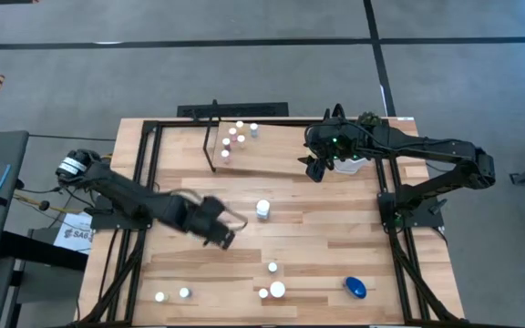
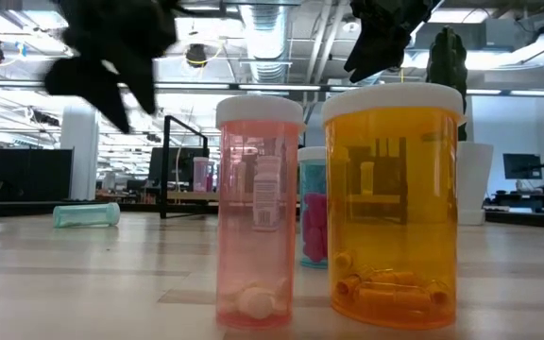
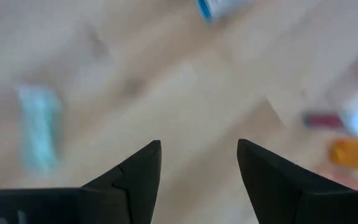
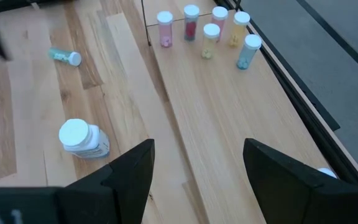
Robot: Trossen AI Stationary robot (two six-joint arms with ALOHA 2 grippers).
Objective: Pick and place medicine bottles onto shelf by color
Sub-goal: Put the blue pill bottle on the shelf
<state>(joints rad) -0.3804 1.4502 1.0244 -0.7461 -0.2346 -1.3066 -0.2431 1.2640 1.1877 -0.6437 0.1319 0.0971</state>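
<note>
- Six small clear plastic bottles with white caps (image 4: 207, 28), tinted pink, red, pale green, yellow and teal, are seen standing in a cluster on the light wood board of the low black metal-frame shelf (image 1: 281, 146) at the far side of the wooden surface (image 1: 317, 246).
- The left claw (image 1: 224, 232) is held over the middle of the surface; in its wrist view the fingers (image 3: 135, 174) are parted with nothing between them, so it is released and empty.
- A pale teal bottle (image 4: 64, 56) lies on its side just beside that claw, and a larger white bottle (image 1: 262, 210) stands near it.
- The right claw (image 1: 317, 169) hangs above the shelf board, spread wide and holding nothing.
- More white-capped bottles (image 1: 273, 289) and a blue one (image 1: 355, 288) are left at the near edge, well apart from the shelf.
- The step in hand is judged to be a new pick.
- The next move calls for the left claw to be lowered over a bottle, clenched, and the bottle carried to its colour group.
</note>
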